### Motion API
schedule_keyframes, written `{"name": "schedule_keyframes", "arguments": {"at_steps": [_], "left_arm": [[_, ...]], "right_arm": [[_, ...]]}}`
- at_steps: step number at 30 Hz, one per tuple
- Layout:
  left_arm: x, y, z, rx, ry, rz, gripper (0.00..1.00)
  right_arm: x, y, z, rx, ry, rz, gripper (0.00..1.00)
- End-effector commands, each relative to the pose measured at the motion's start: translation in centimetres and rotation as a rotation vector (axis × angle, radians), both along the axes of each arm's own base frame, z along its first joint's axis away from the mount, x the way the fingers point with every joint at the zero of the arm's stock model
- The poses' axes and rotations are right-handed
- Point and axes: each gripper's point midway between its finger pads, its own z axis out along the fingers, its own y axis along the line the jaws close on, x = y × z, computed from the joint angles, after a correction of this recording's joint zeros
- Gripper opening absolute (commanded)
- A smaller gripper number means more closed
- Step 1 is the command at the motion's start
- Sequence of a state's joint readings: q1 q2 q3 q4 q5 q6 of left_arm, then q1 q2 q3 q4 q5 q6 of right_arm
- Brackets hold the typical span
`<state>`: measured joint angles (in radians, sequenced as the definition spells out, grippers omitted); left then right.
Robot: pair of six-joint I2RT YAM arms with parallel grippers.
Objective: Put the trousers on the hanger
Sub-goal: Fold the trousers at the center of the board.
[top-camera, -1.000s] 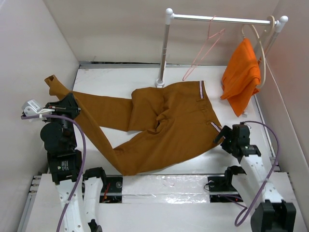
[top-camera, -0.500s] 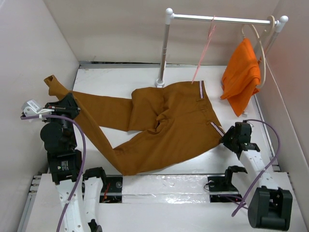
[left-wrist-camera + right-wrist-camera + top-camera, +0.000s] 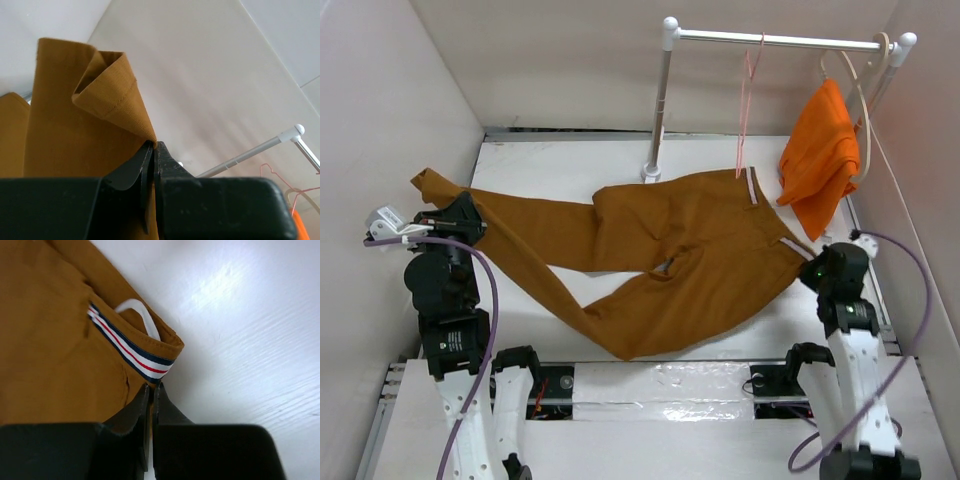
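Observation:
The ochre-brown trousers [image 3: 660, 250] lie spread across the white table, waistband to the right and legs running left. My left gripper [image 3: 470, 215] is at the far left, shut on a leg cuff; in the left wrist view the folded cuff [image 3: 100, 95] sticks up from the pinched jaws of the left gripper [image 3: 154, 145]. My right gripper [image 3: 813, 262] is shut on the near waistband corner; the right wrist view shows the right gripper [image 3: 152, 386] nipping the fabric just below the striped band [image 3: 130, 352]. The pink hanger [image 3: 745, 110] hangs from the rail, edge-on to the camera.
A white rail [image 3: 775, 40] on a post [image 3: 663, 100] stands at the back. An orange garment [image 3: 820, 160] hangs from a cream hanger [image 3: 865, 80] at the rail's right end. Walls close in the table on the left, back and right.
My right gripper has shut on the waistband corner and moved right, dragging the trousers that way. The pink hanger has swung round to edge-on. The left gripper holds still.

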<state>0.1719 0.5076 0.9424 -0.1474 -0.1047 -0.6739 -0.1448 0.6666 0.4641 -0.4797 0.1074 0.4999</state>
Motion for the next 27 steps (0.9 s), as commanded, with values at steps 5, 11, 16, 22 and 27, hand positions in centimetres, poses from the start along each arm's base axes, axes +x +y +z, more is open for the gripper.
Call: {"name": "schedule_keyframes", "arguments": {"at_steps": [5,11,16,22,27], "left_arm": [[0.8,0.1,1.4,0.003,-0.054,-0.002,0.00],[1.1,1.2,-0.9,-0.011,0.012,0.051,0.00],[2.3,2.6,-4.2,-0.053,0.085,0.124,0.00],[5.5,5.3,-10.9,-0.153,0.294,0.237,0.00],[7.3,8.6,-16.0,-0.197,0.503,0.430,0.00]], "right_arm": [[-6.2,-4.8,13.4,-0.238,-0.216,-0.240,0.00],[-8.8,-4.7,15.4,-0.235,-0.297,-0.278,0.00],[-8.3,-4.3,16.2,-0.267,-0.300,-0.218,0.00],[-3.1,-5.2,17.8,-0.328,-0.247,-0.151,0.00],[1.4,-5.3,20.6,-0.333,-0.316,-0.116,0.00]]}}
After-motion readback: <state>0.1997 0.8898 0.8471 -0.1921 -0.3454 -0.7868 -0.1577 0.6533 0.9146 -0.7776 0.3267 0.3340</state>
